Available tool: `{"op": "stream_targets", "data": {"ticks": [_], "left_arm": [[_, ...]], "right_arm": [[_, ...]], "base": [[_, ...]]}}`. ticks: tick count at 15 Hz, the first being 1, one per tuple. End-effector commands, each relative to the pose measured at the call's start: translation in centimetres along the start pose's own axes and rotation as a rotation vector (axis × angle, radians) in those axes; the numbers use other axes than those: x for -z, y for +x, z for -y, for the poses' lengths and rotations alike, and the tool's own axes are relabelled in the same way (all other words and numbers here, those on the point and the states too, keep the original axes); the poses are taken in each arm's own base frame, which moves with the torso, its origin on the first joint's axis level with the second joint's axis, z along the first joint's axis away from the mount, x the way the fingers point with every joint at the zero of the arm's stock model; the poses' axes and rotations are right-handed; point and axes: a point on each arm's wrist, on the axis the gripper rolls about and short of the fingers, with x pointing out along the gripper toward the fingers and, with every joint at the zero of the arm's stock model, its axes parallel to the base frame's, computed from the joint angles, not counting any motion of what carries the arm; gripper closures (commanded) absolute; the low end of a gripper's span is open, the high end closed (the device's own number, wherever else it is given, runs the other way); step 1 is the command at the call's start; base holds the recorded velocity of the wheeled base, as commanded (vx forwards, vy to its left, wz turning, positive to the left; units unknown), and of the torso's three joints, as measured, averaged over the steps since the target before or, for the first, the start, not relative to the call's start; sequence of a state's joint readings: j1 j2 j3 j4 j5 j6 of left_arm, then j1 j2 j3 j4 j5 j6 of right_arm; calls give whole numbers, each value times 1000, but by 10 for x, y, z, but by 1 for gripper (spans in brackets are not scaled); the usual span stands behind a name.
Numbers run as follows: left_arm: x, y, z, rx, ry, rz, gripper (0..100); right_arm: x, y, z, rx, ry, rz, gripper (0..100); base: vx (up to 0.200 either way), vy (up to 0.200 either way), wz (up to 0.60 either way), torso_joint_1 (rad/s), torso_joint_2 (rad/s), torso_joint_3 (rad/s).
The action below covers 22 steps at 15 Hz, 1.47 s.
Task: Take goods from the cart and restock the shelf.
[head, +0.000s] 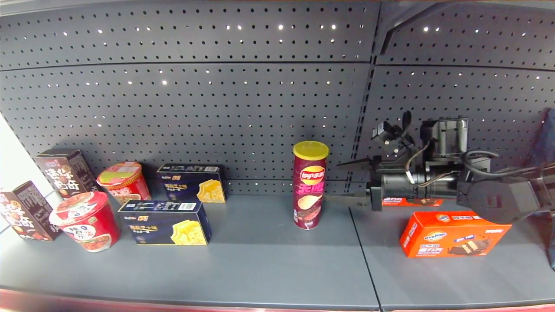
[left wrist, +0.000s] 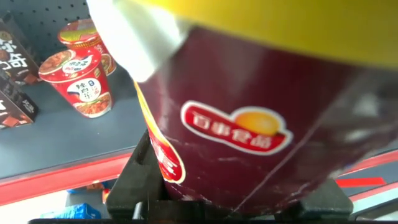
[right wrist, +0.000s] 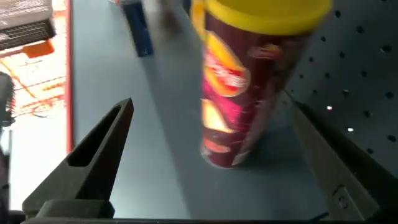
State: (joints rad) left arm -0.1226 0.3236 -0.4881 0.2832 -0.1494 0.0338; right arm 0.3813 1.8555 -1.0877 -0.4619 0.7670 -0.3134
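A maroon chips can (head: 310,190) with a yellow lid stands upright on the grey shelf (head: 269,264), near the pegboard back. My right gripper (head: 334,182) hangs open just to its right, fingers pointing at it and not touching. In the right wrist view the same can (right wrist: 239,93) stands just beyond the tips of the open right gripper (right wrist: 210,107). A second maroon chips can (left wrist: 261,124) with a yellow lid sits close up in my left gripper (left wrist: 242,202), which is shut on it in front of the shelf's red edge (left wrist: 68,177).
Two dark blue boxes (head: 171,222) lie left of the standing can, with red cup noodles (head: 86,221) and brown boxes (head: 65,171) at the far left. Orange boxes (head: 453,234) lie under and right of the right arm. The shelf front is open.
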Motion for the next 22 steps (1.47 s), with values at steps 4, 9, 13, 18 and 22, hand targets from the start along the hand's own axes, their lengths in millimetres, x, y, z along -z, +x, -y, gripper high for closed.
{"op": "stream_targets", "data": {"ticks": [4, 9, 13, 18, 22], "left_arm": [[-6, 1, 0, 0, 0, -2, 100], [-6, 0, 0, -10, 0, 2, 100], [-12, -2, 0, -15, 2, 15, 100], [-10, -1, -1, -30, 0, 7, 100], [-8, -1, -1, -30, 0, 1, 100]], "right_arm": [[29, 24, 29, -18, 39, -28, 0], [41, 36, 34, -32, 54, -42, 0], [55, 47, 40, -47, 60, -41, 0], [63, 64, 50, -54, 63, -42, 0], [70, 80, 51, -74, 61, -43, 0]], "base": [[0, 0, 0, 0, 0, 0], [0, 0, 0, 0, 0, 0], [0, 0, 0, 0, 0, 0], [0, 0, 0, 0, 0, 0], [0, 0, 0, 0, 0, 0]]}}
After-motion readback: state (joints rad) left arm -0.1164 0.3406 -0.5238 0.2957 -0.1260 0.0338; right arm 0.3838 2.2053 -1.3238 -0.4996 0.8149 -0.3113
